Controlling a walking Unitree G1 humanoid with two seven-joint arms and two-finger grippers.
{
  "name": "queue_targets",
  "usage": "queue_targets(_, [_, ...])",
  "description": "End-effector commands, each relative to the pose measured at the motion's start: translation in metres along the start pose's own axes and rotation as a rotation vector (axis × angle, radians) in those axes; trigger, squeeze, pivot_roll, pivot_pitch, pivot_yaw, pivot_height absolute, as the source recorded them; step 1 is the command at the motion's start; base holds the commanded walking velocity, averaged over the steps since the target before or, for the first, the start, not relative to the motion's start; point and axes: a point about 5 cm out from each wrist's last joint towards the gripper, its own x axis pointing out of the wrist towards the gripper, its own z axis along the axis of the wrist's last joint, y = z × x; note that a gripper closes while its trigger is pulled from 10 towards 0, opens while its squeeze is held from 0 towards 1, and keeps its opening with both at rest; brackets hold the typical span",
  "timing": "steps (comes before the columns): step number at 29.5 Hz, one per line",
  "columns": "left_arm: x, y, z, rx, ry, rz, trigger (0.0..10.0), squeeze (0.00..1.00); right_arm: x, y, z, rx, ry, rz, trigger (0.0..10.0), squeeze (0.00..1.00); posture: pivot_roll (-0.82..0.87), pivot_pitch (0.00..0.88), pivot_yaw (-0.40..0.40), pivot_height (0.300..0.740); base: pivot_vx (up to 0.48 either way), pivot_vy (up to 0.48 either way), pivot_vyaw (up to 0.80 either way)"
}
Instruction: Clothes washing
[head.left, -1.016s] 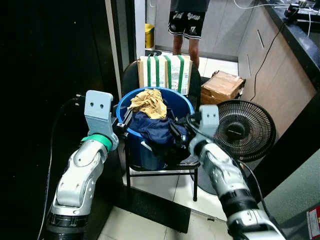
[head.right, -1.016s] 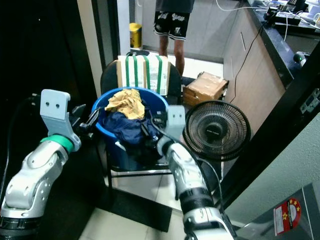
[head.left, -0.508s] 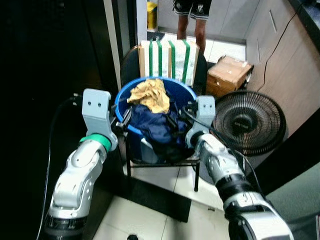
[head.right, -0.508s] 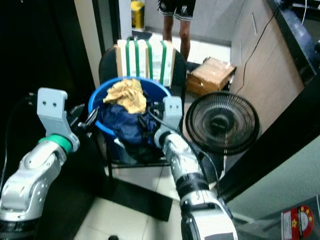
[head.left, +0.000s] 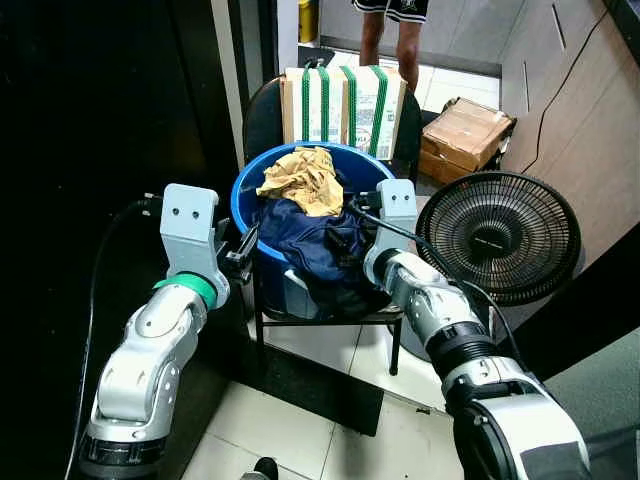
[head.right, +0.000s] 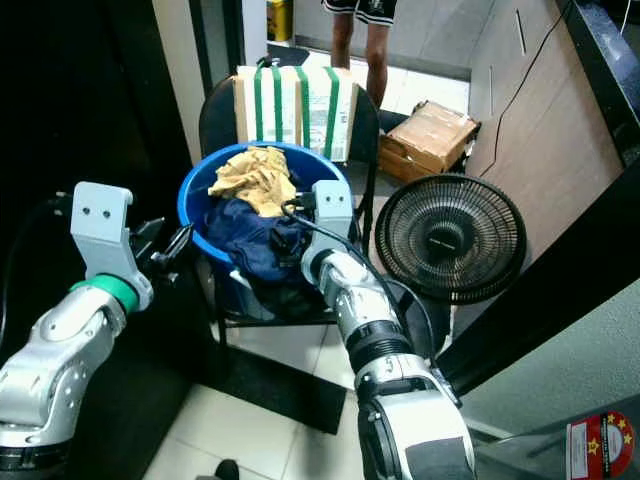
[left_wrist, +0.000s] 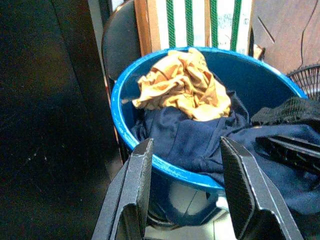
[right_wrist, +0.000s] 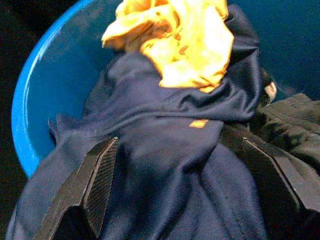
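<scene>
Both grippers held w/ fingers apart: left gripper (left_wrist: 186, 192) at round blue plastic tub (head.left: 248, 196) rim, right gripper (right_wrist: 182, 187) over navy garment (right_wrist: 165, 150).

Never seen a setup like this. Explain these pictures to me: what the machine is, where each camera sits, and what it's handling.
This is a humanoid robot with two silver arms, each ending in a gripper of two long black fingers. The two wide pictures come from a stereo camera on its head, looking down. The two close-ups come from cameras on its wrists, looking along the fingers.

In front of it a blue tub sits on a black chair. The tub holds a crumpled yellow garment, a navy garment and some black fabric.

The left gripper is open just outside the tub's rim. The right gripper is open over the navy garment. Neither holds anything.

Nearby are a cardboard box with green stripes, a black fan, a brown box and a person's legs.
</scene>
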Motion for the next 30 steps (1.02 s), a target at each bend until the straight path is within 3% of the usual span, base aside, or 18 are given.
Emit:
queue_targets(1, [-0.001, -0.003, -0.002, 0.001, 0.023, -0.025, 10.0, 0.0, -0.002, 0.004, -0.02, -0.057, 0.088, 0.034, 10.0, 0.0, 0.15, 0.156, 0.068, 0.74, 0.0, 0.0, 0.0])
queue_targets(3, [-0.001, -0.004, -0.003, 0.005, 0.027, -0.037, 10.0, 0.0, -0.003, 0.006, -0.023, -0.077, 0.108, 0.053, 10.0, 0.0, 0.15, 0.156, 0.068, 0.74, 0.0, 0.0, 0.0])
queue_targets(5, [-0.001, -0.007, -0.004, 0.006, 0.032, -0.053, 10.0, 0.0, -0.006, 0.009, -0.03, -0.189, 0.136, 0.093, 10.0, 0.0, 0.15, 0.156, 0.068, 0.74, 0.0, 0.0, 0.0])
queue_targets(7, [-0.001, -0.007, -0.004, 0.006, 0.032, -0.053, 10.0, 0.0, -0.006, 0.009, -0.03, -0.189, 0.136, 0.093, 10.0, 0.0, 0.15, 0.156, 0.068, 0.74, 0.0, 0.0, 0.0])
queue_targets(9, [-0.001, -0.009, -0.004, 0.008, 0.034, -0.063, 10.0, 0.0, -0.008, 0.011, -0.033, -0.286, 0.145, 0.123, 10.0, 0.0, 0.15, 0.156, 0.068, 0.74, 0.0, 0.0, 0.0])
queue_targets(11, [0.0, -0.009, -0.004, 0.01, 0.035, -0.067, 10.0, 0.0, -0.009, 0.011, -0.033, -0.321, 0.144, 0.133, 10.0, 0.0, 0.15, 0.156, 0.068, 0.74, 0.0, 0.0, 0.0])
queue_targets(12, [0.0, -0.01, -0.004, 0.012, 0.035, -0.07, 10.0, 0.0, -0.01, 0.011, -0.032, -0.343, 0.139, 0.138, 6.2, 0.0, 0.15, 0.156, 0.068, 0.74, 0.0, 0.0, 0.0])
queue_targets(14, [0.0, -0.01, -0.004, 0.014, 0.035, -0.071, 10.0, 0.0, -0.01, 0.011, -0.032, -0.354, 0.135, 0.14, 6.2, 0.0, 0.15, 0.156, 0.068, 0.74, 0.0, 0.0, 0.0])
queue_targets(16, [0.0, -0.01, -0.003, 0.017, 0.035, -0.073, 10.0, 0.0, -0.011, 0.011, -0.03, -0.355, 0.129, 0.135, 0.3, 0.0, 0.15, 0.156, 0.068, 0.74, 0.0, 0.0, 0.0])
queue_targets(30, [0.002, -0.01, -0.002, 0.032, 0.025, -0.08, 10.0, 0.0, -0.015, 0.011, -0.029, -0.346, 0.11, 0.142, 0.0, 0.0, 0.14, 0.124, 0.079, 0.74, 0.0, 0.0, 0.0])
